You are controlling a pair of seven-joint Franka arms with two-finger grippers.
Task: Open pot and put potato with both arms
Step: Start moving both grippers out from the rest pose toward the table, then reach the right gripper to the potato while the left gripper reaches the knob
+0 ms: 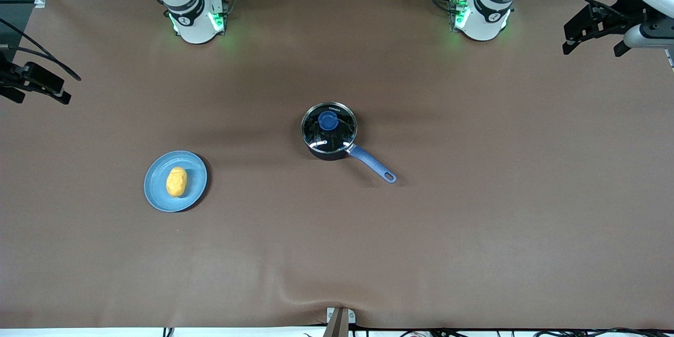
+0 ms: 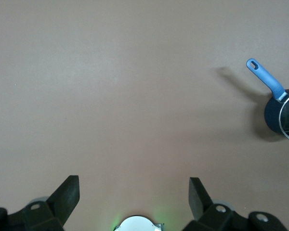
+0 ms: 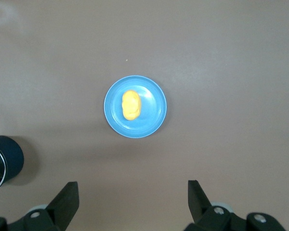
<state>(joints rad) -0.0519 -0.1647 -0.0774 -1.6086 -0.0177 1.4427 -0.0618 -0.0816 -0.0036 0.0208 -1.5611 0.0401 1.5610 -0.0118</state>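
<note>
In the front view, the left gripper (image 1: 592, 29) is seen raised at the left arm's end of the table, its black fingers spread apart and nothing held between them. The right gripper (image 1: 37, 84) is raised at the right arm's end; whether its fingers are apart cannot be told from here. Between the two grippers, near the table's middle, the small black saucepan (image 1: 329, 131) is seen with its round glass lid with a blue knob (image 1: 328, 120) resting on it, the long blue handle (image 1: 373, 164) pointing toward the front camera and the left arm's end. The flat blue plate (image 1: 176, 181) lies toward the right gripper's end, nearer the front camera than the saucepan, and the oval yellow-orange potato (image 1: 176, 181) rests on it.

In the left wrist view, the left gripper (image 2: 134, 192) is shown wide apart over bare brown table (image 2: 135, 96), the saucepan (image 2: 281, 114) well away from it.

In the right wrist view, the right gripper (image 3: 133, 195) is shown wide apart and empty, with the plate (image 3: 154, 118) and potato (image 3: 131, 105) lying ahead of it, and the saucepan (image 3: 7, 161) well apart.
</note>
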